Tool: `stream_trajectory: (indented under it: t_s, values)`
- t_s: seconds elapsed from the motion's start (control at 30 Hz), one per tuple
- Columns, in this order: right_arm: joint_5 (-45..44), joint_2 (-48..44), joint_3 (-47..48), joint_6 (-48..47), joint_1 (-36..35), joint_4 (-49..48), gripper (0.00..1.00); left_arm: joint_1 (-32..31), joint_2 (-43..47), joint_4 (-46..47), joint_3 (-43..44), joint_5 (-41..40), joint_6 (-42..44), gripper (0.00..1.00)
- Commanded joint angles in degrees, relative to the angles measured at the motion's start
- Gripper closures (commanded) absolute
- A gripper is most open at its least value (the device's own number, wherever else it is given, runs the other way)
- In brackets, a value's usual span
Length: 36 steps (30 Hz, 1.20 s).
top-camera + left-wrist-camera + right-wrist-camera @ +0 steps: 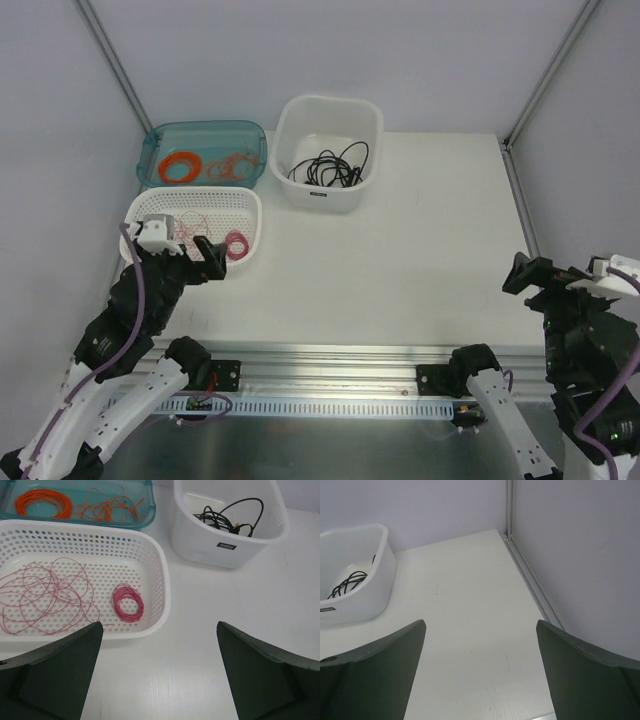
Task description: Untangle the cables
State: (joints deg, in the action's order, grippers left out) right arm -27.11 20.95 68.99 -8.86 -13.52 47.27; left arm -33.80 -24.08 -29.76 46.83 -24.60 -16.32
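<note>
Taking the white perforated basket (150, 555) as the landmark: inside it a loose sprawl of thin pink wire (47, 597) fills the left and middle of the floor, loops crossing each other, and a small, tidy pink coil (128, 601) lies apart from it toward the basket's right end. Behind the basket sits a teal tray (158, 140) holding a neat orange coil (42, 502) and, to its right, a snarled orange bunch (107, 509); to the right of both stands a white tub (330, 110) with a heap of black cables (330, 168). The left gripper (160, 672) hovers over the counter (400, 260) just off the basket's near right corner, its jaws spread wide with nothing between them, so the pink wires lie ahead and to its left, over the near rim. The sprawl runs mostly along the basket's length. The right gripper (480, 672), also spread and empty, hangs well to the right of the basket, near the counter's right edge by the wall rail, so the left arm is plainly the nearer one. Pink and orange each show one wound coil and one loose mass, which would suit sorting partly done or a layout simply set out so. Bare counter right of the basket offers room to lay wire; the basket's walls would hinder a low sideways approach.
</note>
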Motion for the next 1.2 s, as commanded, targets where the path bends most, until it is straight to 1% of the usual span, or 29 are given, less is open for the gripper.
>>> stream_trajectory:
  t_s: [0.0,0.03,0.13,0.3,0.4,0.43,0.53,0.6,0.63,0.73,1.17]
  values:
    - [-1.45,-3.80,-1.67,-3.00,0.07,0.37,0.03,-0.39,5.87,-10.04,3.18,-5.10,-2.49,0.01]
    - [-1.10,-4.94,-1.84,-2.92,0.16,0.37,0.03,-0.39,8.93,-11.27,4.23,-5.54,-2.67,0.01]
    - [-0.22,-9.43,-2.81,-2.65,-0.02,0.11,0.03,-0.39,14.47,-15.41,5.81,-6.69,-2.76,0.01]
    - [1.10,-15.49,-3.08,-2.47,0.07,0.81,0.03,-0.39,20.64,-23.04,9.94,-7.48,-3.19,0.01]
    - [1.71,-17.52,-3.16,-2.65,0.07,1.33,0.03,-0.39,23.89,-25.43,11.61,-7.57,-3.20,0.01]
    - [1.80,-18.57,-3.16,-2.74,0.07,1.60,0.03,-0.39,26.42,-25.87,12.05,-7.48,-3.28,0.01]
    - [2.85,-20.06,-3.34,-2.74,-0.02,2.74,0.03,-0.39,28.98,-27.45,12.58,-6.96,-3.72,0.01]
    - [3.91,-20.16,-3.95,-2.83,0.07,3.62,0.03,-0.39,30.22,-27.72,12.41,-6.08,-4.16,0.01]
    - [4.17,-21.99,-4.21,-2.57,0.07,3.88,0.03,-0.39,31.27,-27.81,12.06,-5.99,-4.16,0.01]
    - [4.79,-23.14,-5.44,-1.42,0.07,4.50,0.03,-0.39,32.86,-28.25,11.53,-5.64,-4.43,0.01]
    - [6.28,-25.26,-9.05,-1.07,0.07,7.31,0.03,-0.39,33.22,-29.30,11.79,-6.25,-5.48,0.01]
